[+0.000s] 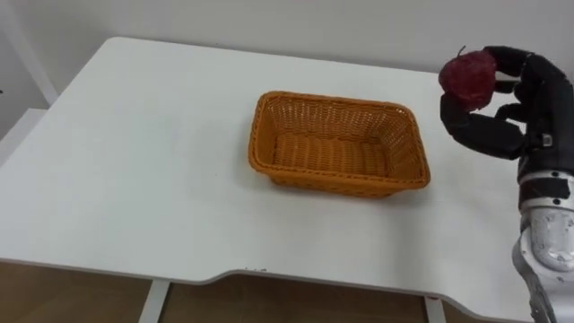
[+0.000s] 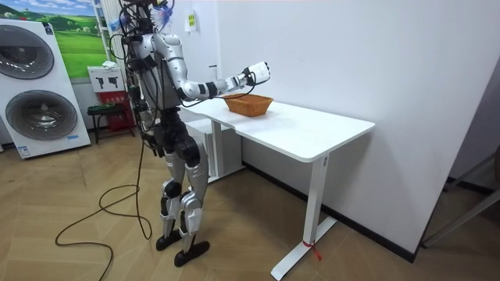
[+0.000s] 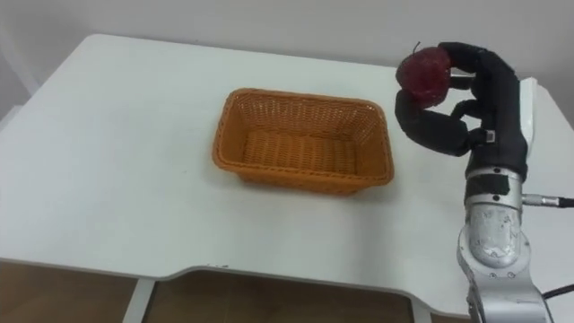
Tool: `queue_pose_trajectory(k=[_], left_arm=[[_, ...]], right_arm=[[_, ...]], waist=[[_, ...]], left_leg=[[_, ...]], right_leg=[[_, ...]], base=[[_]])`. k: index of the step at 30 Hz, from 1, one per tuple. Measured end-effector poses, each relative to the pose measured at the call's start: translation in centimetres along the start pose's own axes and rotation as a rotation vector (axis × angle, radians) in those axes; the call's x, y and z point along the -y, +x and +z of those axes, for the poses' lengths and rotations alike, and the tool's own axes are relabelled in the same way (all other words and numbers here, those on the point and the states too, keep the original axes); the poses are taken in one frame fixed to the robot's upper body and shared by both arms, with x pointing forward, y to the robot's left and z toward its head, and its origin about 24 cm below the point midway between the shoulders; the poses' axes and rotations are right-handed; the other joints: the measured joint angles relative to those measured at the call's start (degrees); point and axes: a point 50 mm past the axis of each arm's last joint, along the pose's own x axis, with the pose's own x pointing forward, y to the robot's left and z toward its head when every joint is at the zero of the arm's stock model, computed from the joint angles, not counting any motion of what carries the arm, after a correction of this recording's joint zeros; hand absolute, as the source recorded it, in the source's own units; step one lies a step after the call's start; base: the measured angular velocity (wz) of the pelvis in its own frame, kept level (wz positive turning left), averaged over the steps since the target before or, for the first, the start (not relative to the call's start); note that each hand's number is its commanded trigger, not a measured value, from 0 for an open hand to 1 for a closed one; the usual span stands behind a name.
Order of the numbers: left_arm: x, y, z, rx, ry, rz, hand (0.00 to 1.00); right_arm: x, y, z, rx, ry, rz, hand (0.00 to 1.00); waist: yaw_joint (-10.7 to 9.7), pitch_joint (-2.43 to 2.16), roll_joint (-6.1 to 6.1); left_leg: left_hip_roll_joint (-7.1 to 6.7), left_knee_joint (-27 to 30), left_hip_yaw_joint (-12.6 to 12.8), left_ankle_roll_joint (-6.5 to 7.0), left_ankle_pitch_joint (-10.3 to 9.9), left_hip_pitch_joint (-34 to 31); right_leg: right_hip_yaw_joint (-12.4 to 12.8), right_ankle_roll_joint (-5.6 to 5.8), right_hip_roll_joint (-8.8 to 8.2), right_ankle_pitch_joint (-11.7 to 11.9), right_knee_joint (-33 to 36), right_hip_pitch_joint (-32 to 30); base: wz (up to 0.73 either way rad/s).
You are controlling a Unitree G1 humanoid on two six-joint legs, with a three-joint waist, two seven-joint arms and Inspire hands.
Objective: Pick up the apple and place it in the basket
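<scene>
Up over the tabletop (image 1: 134, 179), right of the basket (image 1: 336, 144), the apple (image 1: 468, 76) is pinched by the right hand (image 1: 534, 103) with curled fingertips, so it could easily get dropped short if released early or shaken loose if swung fast.

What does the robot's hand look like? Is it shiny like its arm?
No. Its right hand is black all over, with thick, rounded fingers a bit like a glove, and a small white plate on its back. Below it, the wrist and forearm are shiny silver metal, made of round sections with dark bands between them. A thin dark cable sticks out beside the wrist.
</scene>
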Motion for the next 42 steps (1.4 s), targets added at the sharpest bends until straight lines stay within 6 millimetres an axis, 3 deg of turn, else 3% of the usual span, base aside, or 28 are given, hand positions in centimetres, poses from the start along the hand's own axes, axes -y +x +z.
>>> queue_pose_trajectory(k=[7, 8, 9, 19, 32, 42], left_arm=[[0.3, 0.0, 0.4, 0.022, 0.057, -0.014, 0.0], [0.3, 0.0, 0.5, 0.023, 0.06, -0.015, 0.0], [0.4, 0.0, 0.5, 0.025, 0.065, -0.018, 0.0], [0.0, 0.2, 1.4, 0.049, 0.064, -0.004, 0.0], [0.3, 0.2, 1.5, 0.055, 0.094, -0.018, 0.0], [0.4, 0.2, 1.4, 0.049, 0.089, -0.023, 0.0]], right_arm=[[-2.9, -0.6, 2.4, 0.114, -0.031, 0.182, 1.0], [-3.2, -0.7, 2.6, 0.123, -0.033, 0.197, 0.2], [-3.6, -0.8, 2.8, 0.133, -0.038, 0.226, 0.0], [-5.1, -1.4, 2.7, 0.139, -0.074, 0.384, 0.0], [-5.2, -1.6, 2.1, 0.113, -0.095, 0.402, 0.0], [-4.9, -1.8, 1.8, 0.082, -0.018, 0.391, 0.0]], waist=[[0.5, -0.05, -0.2], [0.6, -0.06, -0.21], [0.7, -0.02, -0.15], [1.3, 0.09, -0.98], [1.3, 0.07, -1.66], [1.0, 0.26, -1.31]], left_leg=[[0.02, 0.0, -0.4, -0.07, 0.0, -0.3], [0.02, 0.0, -0.4, -0.08, 0.0, -0.3], [0.02, 0.0, -0.4, -0.08, 0.0, -0.2], [0.02, -0.1, -0.6, -0.08, 0.1, -0.4], [0.0, 0.0, -1.1, -0.08, 0.1, -0.8], [-0.02, 0.1, -1.2, -0.08, 0.0, -0.7]], right_leg=[[0.0, 0.0, 0.04, 0.0, 0.0, -0.2], [0.0, 0.0, 0.06, 0.0, 0.0, -0.1], [0.0, 0.0, 0.08, 0.0, 0.0, 0.0], [0.0, 0.0, -0.05, 0.0, -0.1, -0.2], [-0.2, -0.01, -0.05, 0.0, -0.1, -0.3], [-0.1, -0.01, -0.06, 0.0, -0.2, -0.2]], base=[[0.02], [0.0], [0.0], [0.0], [0.0], [0.0]])
